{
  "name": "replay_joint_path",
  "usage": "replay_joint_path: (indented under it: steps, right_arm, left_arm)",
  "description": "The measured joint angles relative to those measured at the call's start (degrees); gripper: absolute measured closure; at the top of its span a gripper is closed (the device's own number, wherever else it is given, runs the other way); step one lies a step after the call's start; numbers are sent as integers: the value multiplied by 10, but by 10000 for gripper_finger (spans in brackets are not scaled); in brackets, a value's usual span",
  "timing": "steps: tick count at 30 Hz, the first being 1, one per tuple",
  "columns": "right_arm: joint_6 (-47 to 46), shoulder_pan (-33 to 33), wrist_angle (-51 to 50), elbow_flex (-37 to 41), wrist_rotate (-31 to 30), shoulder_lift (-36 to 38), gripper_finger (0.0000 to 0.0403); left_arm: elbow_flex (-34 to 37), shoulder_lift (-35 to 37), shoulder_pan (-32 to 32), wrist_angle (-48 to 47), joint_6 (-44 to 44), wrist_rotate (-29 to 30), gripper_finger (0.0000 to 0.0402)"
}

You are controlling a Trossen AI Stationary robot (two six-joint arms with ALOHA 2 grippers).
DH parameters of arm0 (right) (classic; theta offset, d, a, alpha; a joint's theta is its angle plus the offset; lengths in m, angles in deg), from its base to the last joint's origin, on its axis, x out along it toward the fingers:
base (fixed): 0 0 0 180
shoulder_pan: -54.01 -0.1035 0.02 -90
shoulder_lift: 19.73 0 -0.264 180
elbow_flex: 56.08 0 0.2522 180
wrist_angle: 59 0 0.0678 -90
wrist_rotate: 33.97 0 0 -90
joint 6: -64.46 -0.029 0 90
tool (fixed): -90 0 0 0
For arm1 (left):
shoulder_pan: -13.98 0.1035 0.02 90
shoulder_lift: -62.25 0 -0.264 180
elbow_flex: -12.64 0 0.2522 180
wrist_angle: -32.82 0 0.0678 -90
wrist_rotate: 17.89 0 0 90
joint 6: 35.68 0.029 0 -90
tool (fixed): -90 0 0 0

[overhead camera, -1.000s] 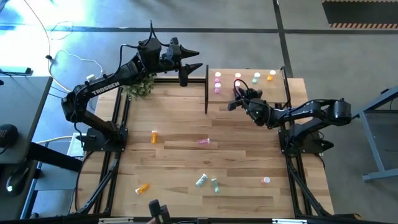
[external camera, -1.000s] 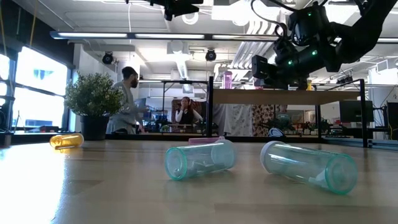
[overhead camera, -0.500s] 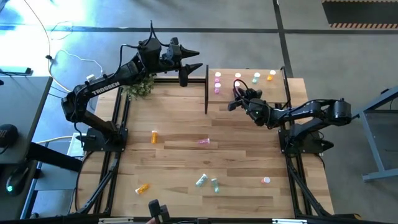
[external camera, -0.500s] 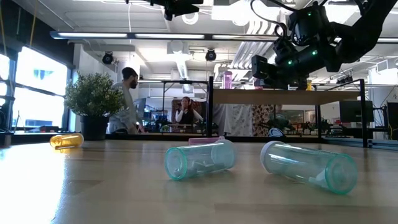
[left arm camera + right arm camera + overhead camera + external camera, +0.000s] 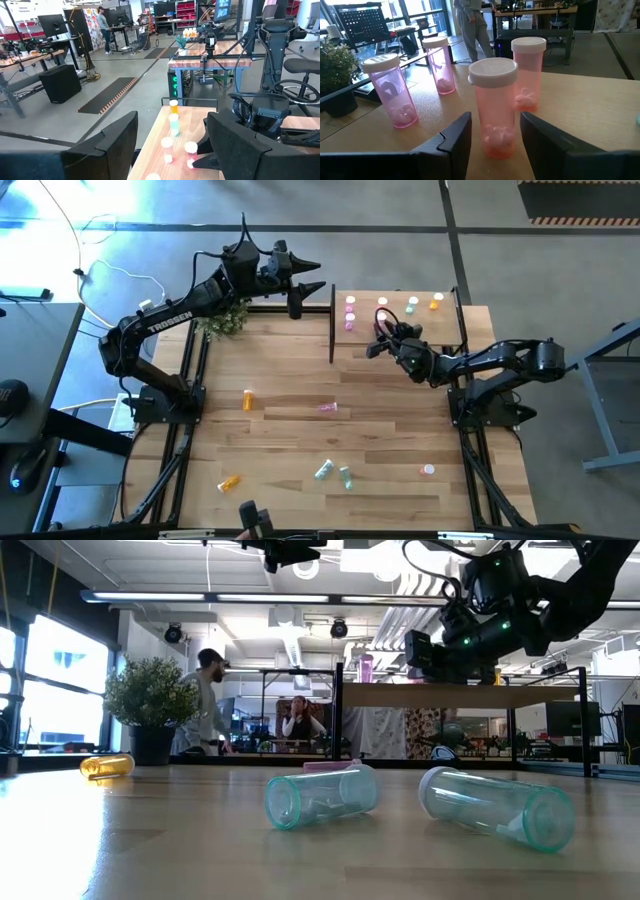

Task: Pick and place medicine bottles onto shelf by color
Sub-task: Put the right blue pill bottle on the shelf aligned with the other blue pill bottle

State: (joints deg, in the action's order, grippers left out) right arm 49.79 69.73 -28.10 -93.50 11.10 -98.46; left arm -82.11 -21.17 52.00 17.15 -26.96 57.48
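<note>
- Right gripper [image 5: 383, 340] sits over the light-wood rectangular shelf board [image 5: 445, 330], near its left half, just in front of the bottle row at the far edge
- Right wrist view: its two dark fingers [image 5: 451, 142] stand apart, one on each side of an upright red-pink white-capped bottle [image 5: 494, 107]; jaws released, no visible contact with the bottle walls
- Same view: second red-pink capped bottle [image 5: 527, 72] stands just behind the first; two pink capped bottles [image 5: 393, 90] and [image 5: 439, 64] stand upright off to one side, all on the shelf
- High view: pale green bottle [image 5: 412, 304] and orange bottle [image 5: 436, 302] stand at the shelf's far edge, toward its right corner
- Dark upright panel [image 5: 332, 323] bounds the shelf's left edge
- Left gripper [image 5: 307, 276] is held above the bench's far edge, left of the shelf; fingers [image 5: 107, 145] spread wide, nothing between them
- On the striped plank bench [image 5: 280, 380]: orange bottle [image 5: 248, 398] lying toward the left edge; pink bottle [image 5: 327, 408] lying near centre; second orange bottle [image 5: 230, 481] near the front left corner; two pale green bottles [image 5: 323, 470] and [image 5: 345, 477] lying close together near the front edge; a pink white-capped bottle [image 5: 428, 470] toward the front right
- Small leafy potted plant [image 5: 225, 320] sits at the bench's far left corner
- Low view: both green bottles [image 5: 320, 795] lie on their sides, white caps on their far ends; a person [image 5: 205, 700] stands in the room beyond
</note>
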Motion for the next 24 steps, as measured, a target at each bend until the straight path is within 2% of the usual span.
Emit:
replay_joint_path:
  steps: [24]
  right_arm:
    - [32,0,3,0,10,88,235]
  left_arm:
    - [0,0,0,0,-1,0,174]
